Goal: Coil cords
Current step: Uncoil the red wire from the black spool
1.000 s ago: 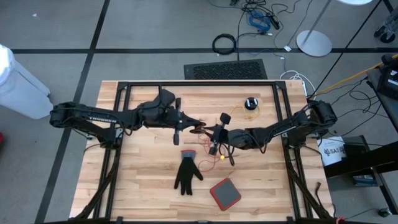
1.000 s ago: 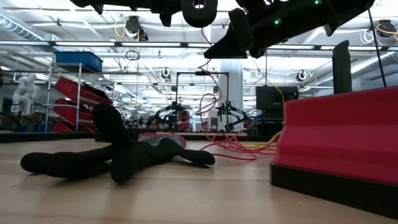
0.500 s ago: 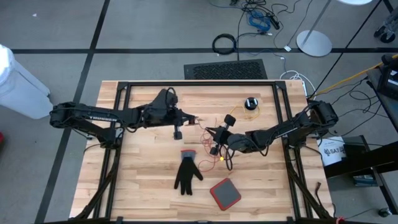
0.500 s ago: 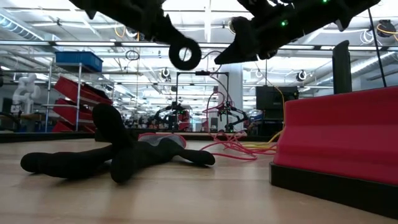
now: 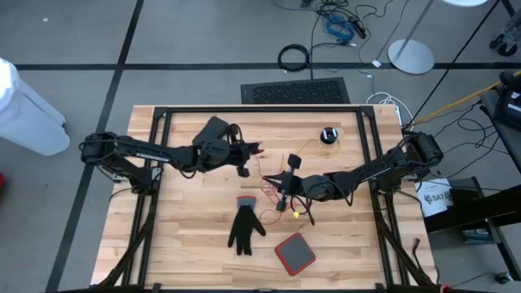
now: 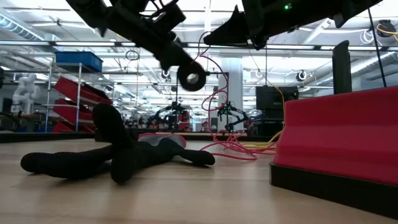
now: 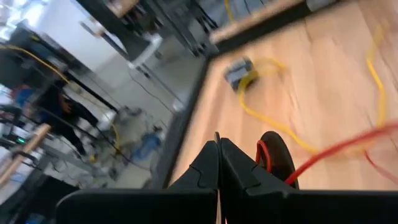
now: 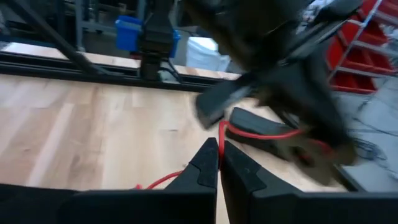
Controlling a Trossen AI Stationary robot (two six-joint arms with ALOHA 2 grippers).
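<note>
Since a second ago: left gripper (image 5: 254, 150) lowered and tilted, puck (image 6: 191, 78) swung lower and now dangling under it in the low view; right gripper (image 5: 280, 195) slid nearer the glove (image 5: 244, 225) and gone from slightly open to fully closed. Both pairs of fingers pressed tight together in the wrist views, each apparently pinching a thin red cord (image 8: 258, 133) rather than anything bulky. Held up off the table (image 5: 187, 236) between the two arms, most likely so slack can be gathered into loops without dragging. Rest of that cord (image 5: 283, 198) in a loose tangle at mid-table, under and beside the right gripper. Second puck (image 5: 328, 135) with its yellow cord lying flat near the far edge, apart from both arms, apparently left for later. Coiling judged barely started: no neat ring formed yet.
</note>
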